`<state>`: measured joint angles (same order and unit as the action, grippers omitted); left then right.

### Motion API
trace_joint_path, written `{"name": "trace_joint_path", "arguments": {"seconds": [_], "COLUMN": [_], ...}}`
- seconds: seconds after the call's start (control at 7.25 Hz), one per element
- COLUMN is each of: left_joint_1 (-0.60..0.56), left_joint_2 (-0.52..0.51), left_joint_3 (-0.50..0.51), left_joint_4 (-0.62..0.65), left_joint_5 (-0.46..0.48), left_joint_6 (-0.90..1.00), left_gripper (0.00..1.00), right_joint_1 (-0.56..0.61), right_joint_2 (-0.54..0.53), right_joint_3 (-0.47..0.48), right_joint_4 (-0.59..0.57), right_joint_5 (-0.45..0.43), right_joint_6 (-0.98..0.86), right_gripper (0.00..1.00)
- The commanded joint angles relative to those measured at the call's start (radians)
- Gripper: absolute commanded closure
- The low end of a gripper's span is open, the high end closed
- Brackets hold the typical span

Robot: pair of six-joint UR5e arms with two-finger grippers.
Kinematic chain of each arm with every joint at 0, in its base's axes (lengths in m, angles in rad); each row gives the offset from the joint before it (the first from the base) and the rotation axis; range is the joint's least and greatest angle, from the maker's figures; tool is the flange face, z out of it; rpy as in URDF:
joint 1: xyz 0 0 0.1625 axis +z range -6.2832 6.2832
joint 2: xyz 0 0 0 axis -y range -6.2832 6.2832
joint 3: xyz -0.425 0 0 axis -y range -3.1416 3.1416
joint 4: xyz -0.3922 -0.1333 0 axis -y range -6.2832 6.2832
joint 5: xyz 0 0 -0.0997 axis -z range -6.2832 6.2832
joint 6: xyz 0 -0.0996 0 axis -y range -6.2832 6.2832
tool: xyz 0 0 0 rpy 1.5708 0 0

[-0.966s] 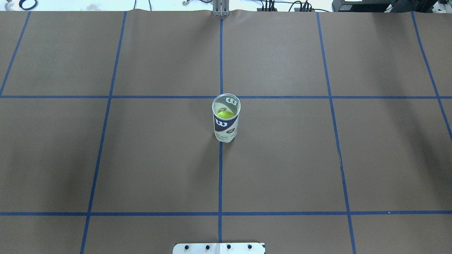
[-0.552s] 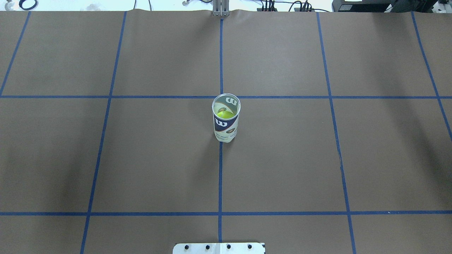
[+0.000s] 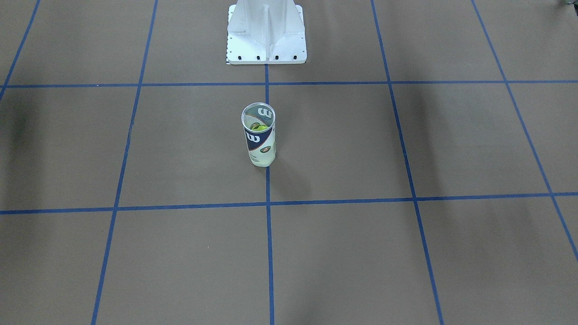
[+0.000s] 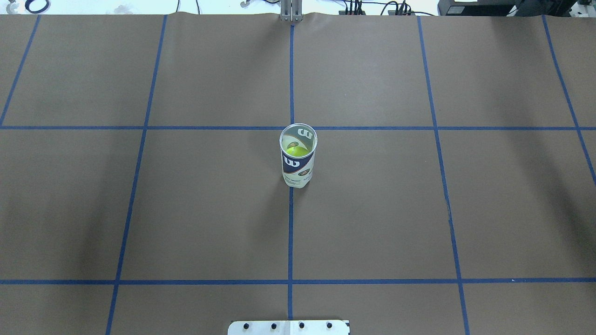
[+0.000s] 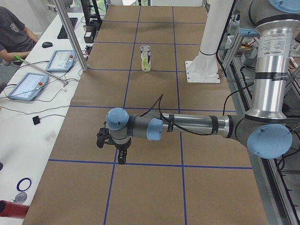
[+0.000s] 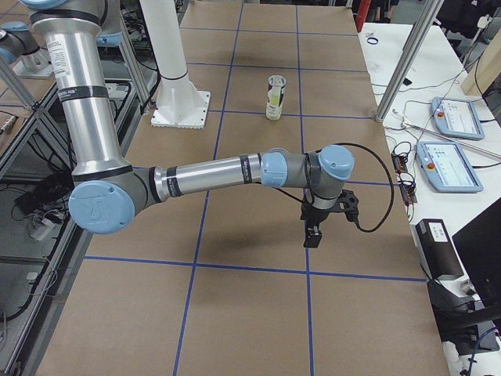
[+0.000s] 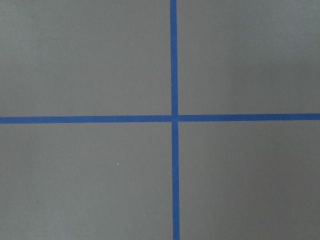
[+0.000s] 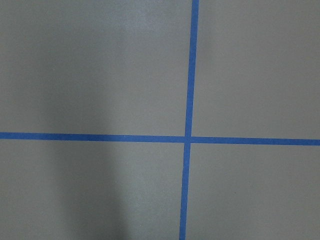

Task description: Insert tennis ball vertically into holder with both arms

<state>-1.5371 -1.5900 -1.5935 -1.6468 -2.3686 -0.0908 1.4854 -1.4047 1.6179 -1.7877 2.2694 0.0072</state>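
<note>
The holder (image 4: 298, 158), a clear can with a navy-and-white label, stands upright on the table's middle line; it also shows in the front view (image 3: 259, 135), the left view (image 5: 146, 58) and the right view (image 6: 275, 97). A yellow-green tennis ball (image 4: 296, 150) sits inside it. The left gripper (image 5: 121, 159) hangs far from the holder over the table, seen only in the left side view. The right gripper (image 6: 312, 235) hangs far from it too, seen only in the right side view. I cannot tell whether either is open or shut. Both wrist views show only table.
Brown paper with blue tape grid lines (image 4: 290, 232) covers the table. The white pedestal base (image 3: 266, 36) stands behind the holder. A side bench holds tablets (image 5: 28, 86) and cables; a seated person (image 5: 14, 33) is at the far left. More tablets (image 6: 448, 166) lie on the other side.
</note>
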Motion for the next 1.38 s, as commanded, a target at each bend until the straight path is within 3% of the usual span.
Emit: {"name": "trace_joint_path", "arguments": {"seconds": [0.0,0.28,0.69,1.24], "left_joint_1": [0.000,-0.001,0.000,-0.001], "left_joint_2": [0.010,0.028,0.018,0.042], "left_joint_3": [-0.023,-0.031,-0.039,-0.031], "left_joint_4": [0.005,0.001,0.004,-0.002], "left_joint_5": [0.000,0.000,0.003,0.002], "left_joint_6": [-0.001,-0.003,-0.004,0.002], "left_gripper": [0.01,0.01,0.01,0.01], "right_joint_1": [-0.002,-0.010,-0.027,-0.040], "right_joint_2": [-0.071,-0.114,-0.195,-0.195], "right_joint_3": [0.081,0.080,0.066,0.056], "right_joint_4": [0.002,0.005,0.194,0.197], "right_joint_5": [-0.007,-0.010,-0.054,-0.050], "right_joint_6": [-0.001,-0.001,0.011,0.014], "right_gripper": [0.01,0.01,0.01,0.01]}}
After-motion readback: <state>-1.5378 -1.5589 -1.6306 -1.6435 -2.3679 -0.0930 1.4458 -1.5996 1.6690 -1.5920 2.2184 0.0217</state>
